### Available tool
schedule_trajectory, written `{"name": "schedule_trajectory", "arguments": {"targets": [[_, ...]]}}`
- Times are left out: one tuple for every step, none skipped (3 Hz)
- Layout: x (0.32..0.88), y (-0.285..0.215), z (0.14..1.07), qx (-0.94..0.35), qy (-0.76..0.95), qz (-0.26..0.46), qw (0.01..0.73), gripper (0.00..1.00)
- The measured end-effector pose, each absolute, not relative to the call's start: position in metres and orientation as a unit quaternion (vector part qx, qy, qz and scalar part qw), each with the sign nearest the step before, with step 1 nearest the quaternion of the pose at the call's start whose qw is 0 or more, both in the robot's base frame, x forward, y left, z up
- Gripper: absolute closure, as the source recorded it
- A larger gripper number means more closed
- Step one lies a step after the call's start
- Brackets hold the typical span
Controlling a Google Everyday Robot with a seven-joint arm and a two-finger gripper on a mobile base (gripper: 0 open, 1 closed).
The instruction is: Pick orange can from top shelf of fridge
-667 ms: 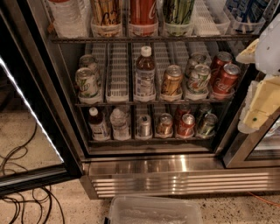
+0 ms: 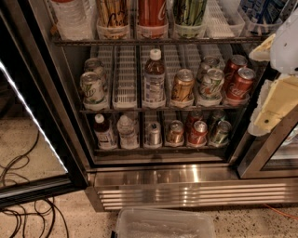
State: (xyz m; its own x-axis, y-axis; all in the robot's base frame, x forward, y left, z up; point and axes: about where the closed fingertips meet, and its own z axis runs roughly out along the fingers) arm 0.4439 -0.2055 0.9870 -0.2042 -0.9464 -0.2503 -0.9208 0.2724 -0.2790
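The fridge (image 2: 186, 183) stands open, showing three wire racks of drinks. On the top shelf (image 2: 153, 42), at the upper edge of the camera view, the orange can (image 2: 111, 14) with dark script stands between a clear water bottle (image 2: 70, 18) and a red cola can (image 2: 151, 11); its top is cut off by the frame. A green can (image 2: 190, 11) stands right of the cola. My gripper (image 2: 272, 79), white and cream, hangs at the right edge in front of the middle rack, well right of and below the orange can, and holds nothing that I can see.
The middle rack holds cans and a bottle (image 2: 153, 76), including another gold-orange can (image 2: 182, 86). The open glass door (image 2: 28, 116) stands at the left. Cables (image 2: 23, 209) lie on the floor. A clear plastic bin (image 2: 165, 225) sits before the base. A second door frame (image 2: 265, 158) is at the right.
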Motion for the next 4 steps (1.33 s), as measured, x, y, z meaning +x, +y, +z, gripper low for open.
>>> {"name": "schedule_trajectory", "arguments": {"targets": [[0.447,-0.182,0.999,-0.606,0.761,-0.022,0.228,0.0],[0.447,-0.182,0.999,-0.606,0.761,-0.022,0.229,0.0],[0.457,-0.15,1.013,-0.625,0.733,-0.012,0.267,0.0],[0.481,-0.117,1.045,-0.622,0.702,0.007,0.346,0.0]]}}
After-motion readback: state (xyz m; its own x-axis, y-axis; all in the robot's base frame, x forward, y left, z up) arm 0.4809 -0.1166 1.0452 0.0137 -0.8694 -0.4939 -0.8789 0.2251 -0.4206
